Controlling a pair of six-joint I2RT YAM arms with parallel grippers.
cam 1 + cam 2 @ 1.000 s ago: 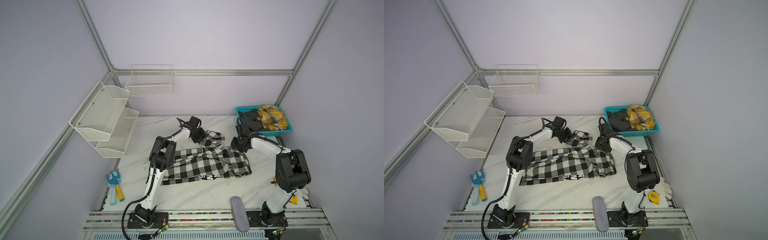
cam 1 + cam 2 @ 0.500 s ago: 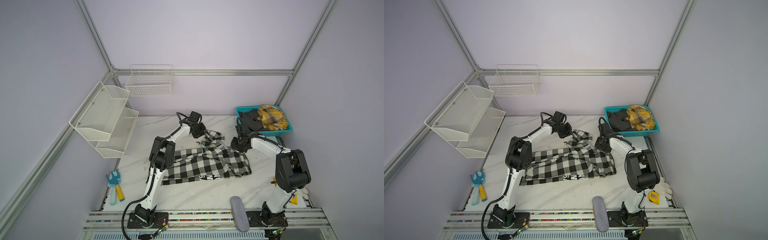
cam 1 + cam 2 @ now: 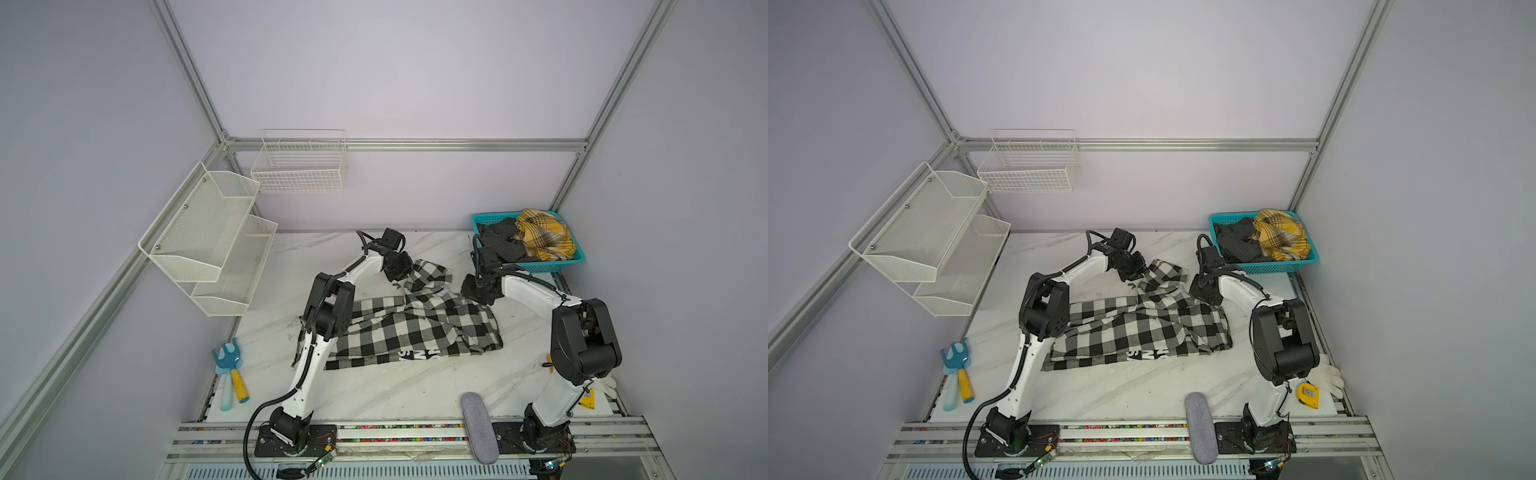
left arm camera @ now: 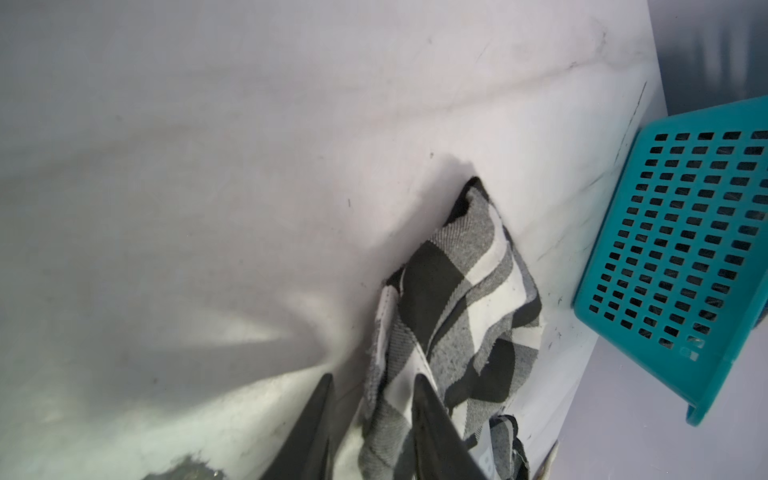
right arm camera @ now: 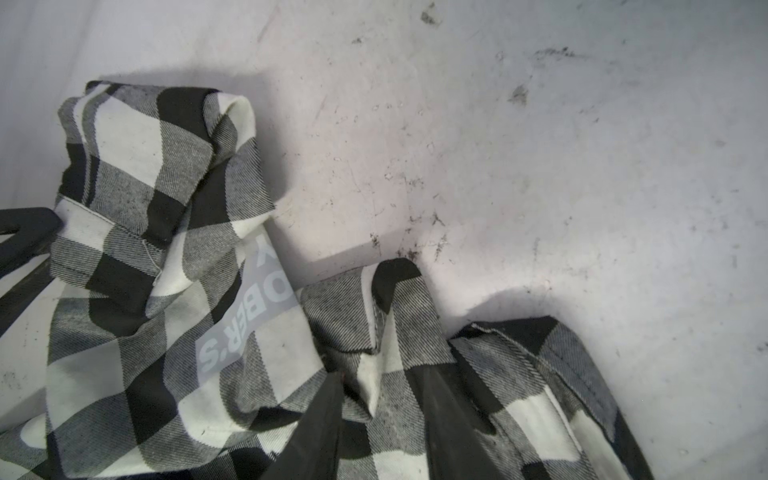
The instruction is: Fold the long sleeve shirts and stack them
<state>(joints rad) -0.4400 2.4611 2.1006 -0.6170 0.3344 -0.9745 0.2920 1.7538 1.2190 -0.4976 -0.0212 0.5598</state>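
Note:
The black-and-white check long sleeve shirt (image 3: 415, 328) (image 3: 1142, 328) lies spread on the marble table, with white lettering (image 3: 419, 355) near its front hem. My left gripper (image 3: 401, 276) (image 4: 372, 378) is at the shirt's bunched far end (image 4: 457, 291). Its jaws stand apart with a cloth edge between them and a gap beside one finger. My right gripper (image 3: 471, 291) (image 5: 380, 374) is low on the shirt's right far corner (image 5: 145, 208), its fingers apart astride a raised fold. A yellow plaid shirt (image 3: 542, 235) and a dark grey one (image 3: 498, 241) lie in the teal basket (image 3: 552, 266).
White wire racks (image 3: 208, 232) and a wire basket (image 3: 299, 166) hang on the left and back walls. A blue garden fork (image 3: 228, 365) lies at the table's left edge. A grey oblong pad (image 3: 478, 428) sits at the front. A yellow tape measure (image 3: 1307, 392) and white glove (image 3: 1329, 374) lie front right.
My left gripper rose toward the back wall, then came back down to the shirt's bunched far end. The right arm has not moved.

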